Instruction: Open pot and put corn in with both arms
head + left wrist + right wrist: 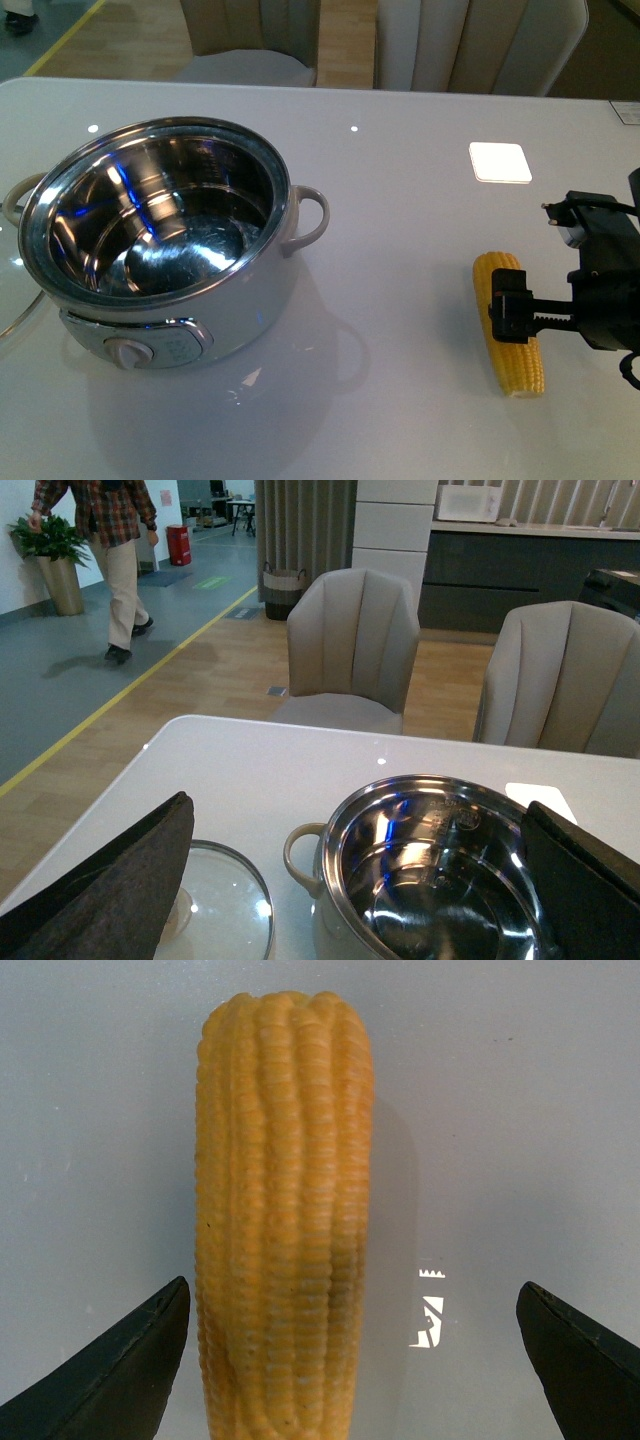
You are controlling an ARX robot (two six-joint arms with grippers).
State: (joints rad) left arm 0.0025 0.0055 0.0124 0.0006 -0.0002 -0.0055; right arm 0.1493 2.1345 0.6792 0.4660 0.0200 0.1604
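The white pot (255, 295) stands uncovered on the left of the table, its steel interior empty. In the left wrist view the pot (440, 870) lies below my left gripper (350, 900), which is open; that gripper does not show in the front view. The glass lid (225, 910) lies flat on the table beside the pot, and its edge (15, 310) shows at the frame's left. The yellow corn (520, 365) lies on the table at the right. My right gripper (508, 318) hovers over the corn (280, 1230). It (350, 1360) is open, with the cob nearer one finger.
A white square patch (500, 162) sits on the table behind the corn. Upholstered chairs (250, 40) stand along the table's far edge. A person (110, 550) walks on the floor far beyond the table.
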